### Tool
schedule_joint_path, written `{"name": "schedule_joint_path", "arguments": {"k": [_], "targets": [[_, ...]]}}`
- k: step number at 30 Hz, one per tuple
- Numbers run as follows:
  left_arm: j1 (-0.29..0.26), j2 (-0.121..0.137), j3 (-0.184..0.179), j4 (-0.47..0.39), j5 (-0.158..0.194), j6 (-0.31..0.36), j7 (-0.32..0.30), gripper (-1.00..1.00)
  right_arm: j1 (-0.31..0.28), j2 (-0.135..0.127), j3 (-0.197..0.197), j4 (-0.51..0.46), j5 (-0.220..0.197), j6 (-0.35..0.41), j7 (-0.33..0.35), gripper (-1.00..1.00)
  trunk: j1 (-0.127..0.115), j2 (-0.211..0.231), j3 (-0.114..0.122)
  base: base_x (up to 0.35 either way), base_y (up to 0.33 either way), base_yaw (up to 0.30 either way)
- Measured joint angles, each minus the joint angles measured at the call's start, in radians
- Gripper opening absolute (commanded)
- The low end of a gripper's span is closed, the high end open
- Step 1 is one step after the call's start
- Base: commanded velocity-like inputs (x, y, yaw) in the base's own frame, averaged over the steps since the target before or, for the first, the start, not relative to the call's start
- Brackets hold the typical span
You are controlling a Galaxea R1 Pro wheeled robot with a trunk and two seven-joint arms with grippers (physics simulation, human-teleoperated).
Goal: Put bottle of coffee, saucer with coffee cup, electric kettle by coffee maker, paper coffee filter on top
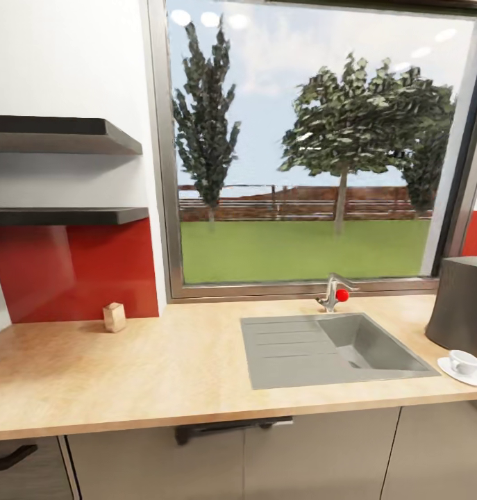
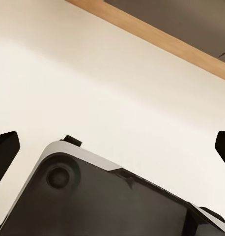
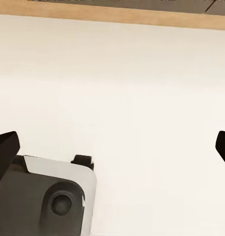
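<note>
In the head view, the kitchen countertop (image 1: 148, 361) runs under a wide window, with an inset steel sink (image 1: 328, 351) and a tap (image 1: 332, 292) bearing a red knob. At the far right stands the coffee maker (image 1: 464, 305), and just beside it the saucer (image 1: 474, 375) carries the coffee cup (image 1: 464, 361). Two dark shelves (image 1: 64, 135) hang on the wall at the left, above a small wooden block (image 1: 114, 317) on the counter. In the left wrist view, the left gripper (image 2: 112, 150) has its dark fingertips (image 2: 4, 152) spread wide apart with nothing between them, over a pale floor. In the right wrist view, the right gripper (image 3: 112, 150) stands likewise wide and empty.
</note>
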Motion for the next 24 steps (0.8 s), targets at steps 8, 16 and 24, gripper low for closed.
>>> {"name": "schedule_joint_path", "arguments": {"k": [8,16,24], "targets": [[0.0,0.0,0.0,0.0,-0.001,0.0,0.0,1.0,0.0,0.0,0.0,0.0,0.0,-0.001,0.0,1.0,0.0,0.0,0.0,0.0,0.342,0.0],[0.0,0.0,0.0,0.0,-0.002,0.0,0.0,1.0,0.0,0.001,0.001,0.0,0.0,-0.001,0.001,1.0,0.0,0.0,0.0,0.0,0.342,0.0],[0.0,0.0,0.0,-0.001,-0.003,0.001,0.0,1.0,0.0,0.003,0.001,0.0,0.001,0.001,0.001,1.0,0.0,0.0,0.0,0.0,0.342,0.0]]}}
